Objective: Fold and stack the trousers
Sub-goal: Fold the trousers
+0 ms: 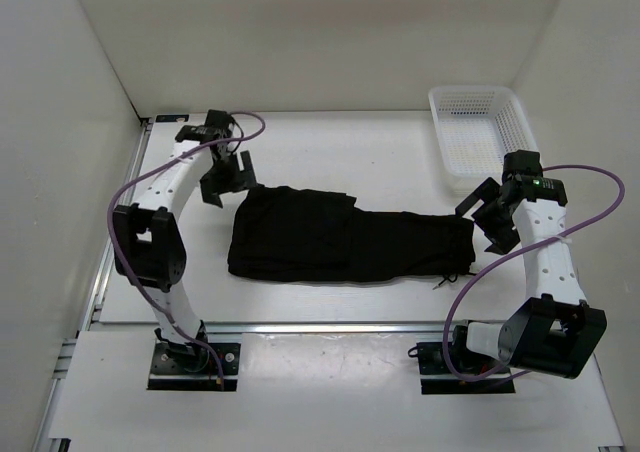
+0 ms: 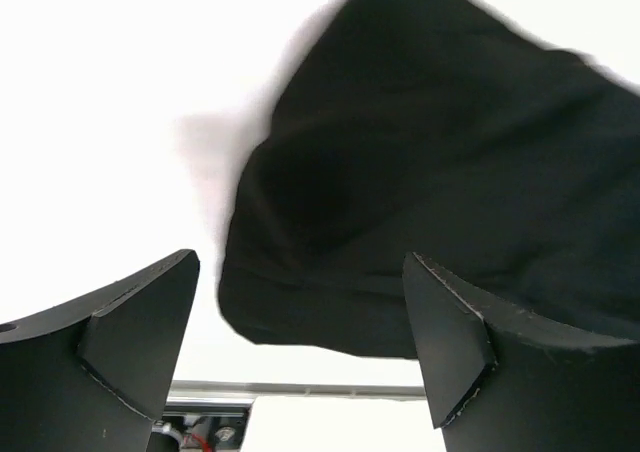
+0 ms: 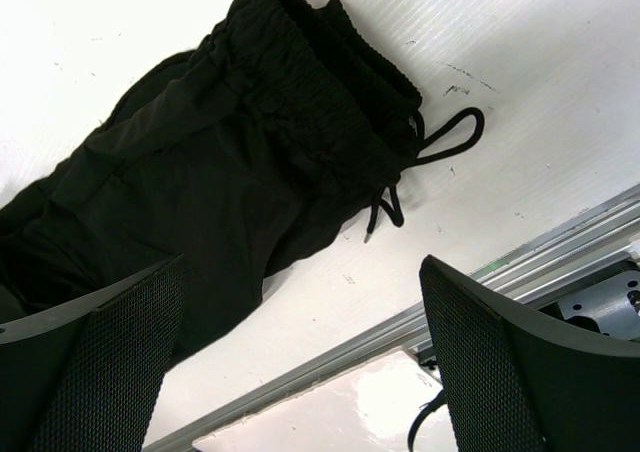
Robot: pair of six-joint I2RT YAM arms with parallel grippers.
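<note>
The plain black soft-cloth trousers (image 1: 345,237) lie in a long flat band across the middle of the white surface (image 1: 330,142). My left tool (image 1: 228,182) hovers at their far-left corner, jaws spread wide, empty. My right tool (image 1: 484,222) hangs beside their drawstring waistband (image 3: 330,82), likewise spread, gripping nothing.

2 arms, white links between chunky black joint housings. The left arm (image 1: 172,187) trails a purple cable (image 1: 122,190) off its side. The right arm (image 1: 548,257) carries its own purple loop (image 1: 590,168), a small green light (image 1: 537,183) at the wrist and rows of little holes down its white link. Black base plates (image 1: 195,364) below. Jaws: black wedges, the right pair cross-hatched inside.
</note>
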